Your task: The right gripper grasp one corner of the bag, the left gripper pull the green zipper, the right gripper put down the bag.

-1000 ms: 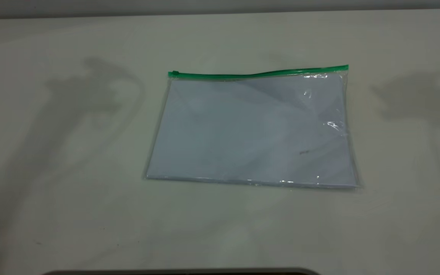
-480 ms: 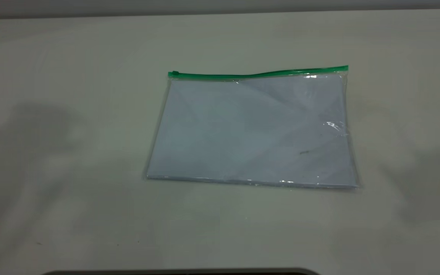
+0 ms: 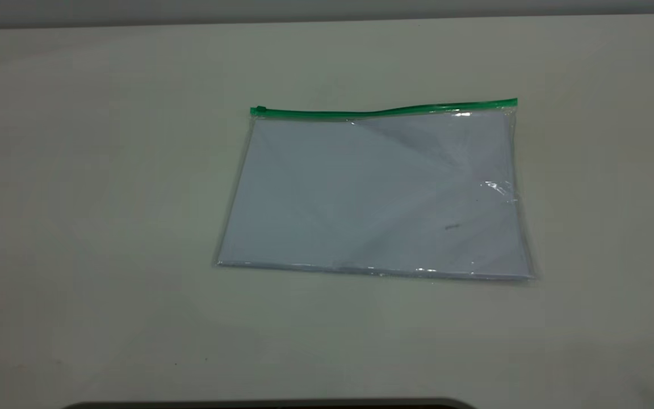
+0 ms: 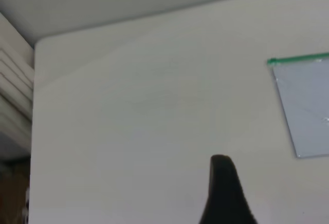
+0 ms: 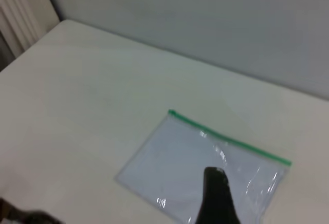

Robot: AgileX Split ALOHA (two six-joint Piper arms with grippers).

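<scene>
On the tabletop (image 3: 105,199), the bag (image 3: 372,193) is lying flat; each tool's state cannot be told.

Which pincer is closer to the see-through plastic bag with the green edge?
Right, probably. The right pincer points straight at the flat clear plastic bag with the green edge; the left pincer points at bare white table beside it.

One black finger of the left gripper (image 4: 224,193) is seen above the pale table (image 4: 144,121), well apart from the bag (image 4: 306,106). Only part of the bag is shown, flat on the table, its green zipper (image 4: 298,58) edging it.
</scene>
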